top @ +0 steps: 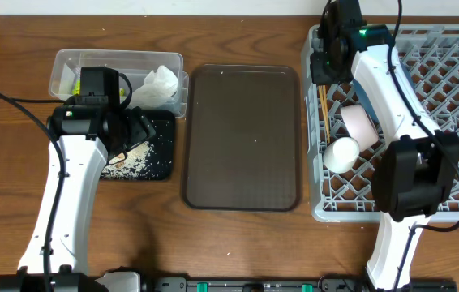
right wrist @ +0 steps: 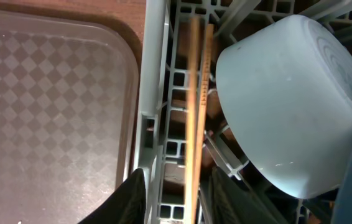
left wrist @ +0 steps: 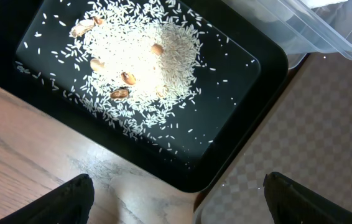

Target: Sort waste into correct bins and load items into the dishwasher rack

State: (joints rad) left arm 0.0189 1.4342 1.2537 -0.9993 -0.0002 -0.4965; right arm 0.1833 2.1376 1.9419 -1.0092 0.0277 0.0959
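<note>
My left gripper is open and empty, above the near corner of the shallow black tray. The tray holds whitish rice crumbs with a few brown bits. The clear tub behind it holds the crumpled napkin and the yellow-green wrapper. My right gripper is open at the left edge of the grey rack. The two chopsticks lie between its fingers. A pale bowl and a white cup sit in the rack.
The dark brown serving tray lies between the black tray and the rack, with only a few crumbs on it. My right arm crosses over the rack and hides part of it.
</note>
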